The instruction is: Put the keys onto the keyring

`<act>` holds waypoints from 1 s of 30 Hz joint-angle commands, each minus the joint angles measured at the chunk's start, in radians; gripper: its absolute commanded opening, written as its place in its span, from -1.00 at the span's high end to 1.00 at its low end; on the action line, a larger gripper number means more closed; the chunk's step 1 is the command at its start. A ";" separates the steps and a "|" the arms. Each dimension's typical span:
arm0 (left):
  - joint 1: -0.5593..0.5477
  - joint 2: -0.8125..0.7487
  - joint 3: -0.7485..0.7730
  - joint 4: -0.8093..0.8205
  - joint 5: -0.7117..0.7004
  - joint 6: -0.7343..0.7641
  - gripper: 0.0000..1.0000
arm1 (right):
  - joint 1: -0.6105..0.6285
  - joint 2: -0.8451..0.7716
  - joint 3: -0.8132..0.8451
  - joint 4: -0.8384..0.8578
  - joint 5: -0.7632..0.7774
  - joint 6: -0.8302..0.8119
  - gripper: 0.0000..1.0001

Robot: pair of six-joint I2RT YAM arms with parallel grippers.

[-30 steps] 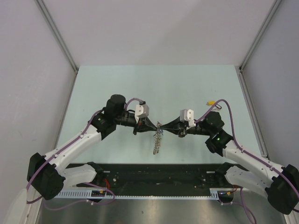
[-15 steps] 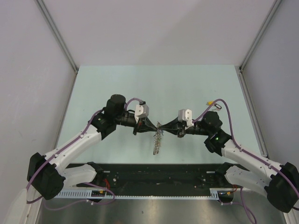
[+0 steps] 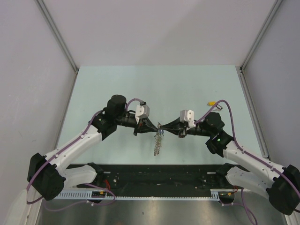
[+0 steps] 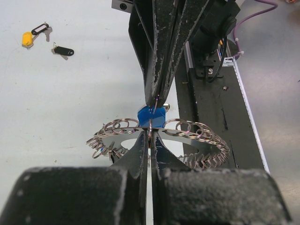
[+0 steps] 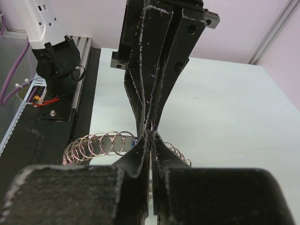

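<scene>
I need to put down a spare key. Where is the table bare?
Crowded: centre, where left gripper and right gripper meet at the keyring; yellow key and black key lie far right. Bare: the table beyond the grippers, across to its left edge.

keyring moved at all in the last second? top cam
No. In the top view the keyring hangs at the same spot, with the same gap to the black base rail below it.

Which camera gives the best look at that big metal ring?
The left wrist view: the keyring shows its flat band and looped edge. The right wrist view catches only edge loops; the top view, a thin sliver.
</scene>
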 commanded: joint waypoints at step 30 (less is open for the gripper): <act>0.004 -0.019 0.016 0.063 0.049 -0.009 0.99 | 0.024 0.059 0.025 0.032 0.007 -0.017 1.00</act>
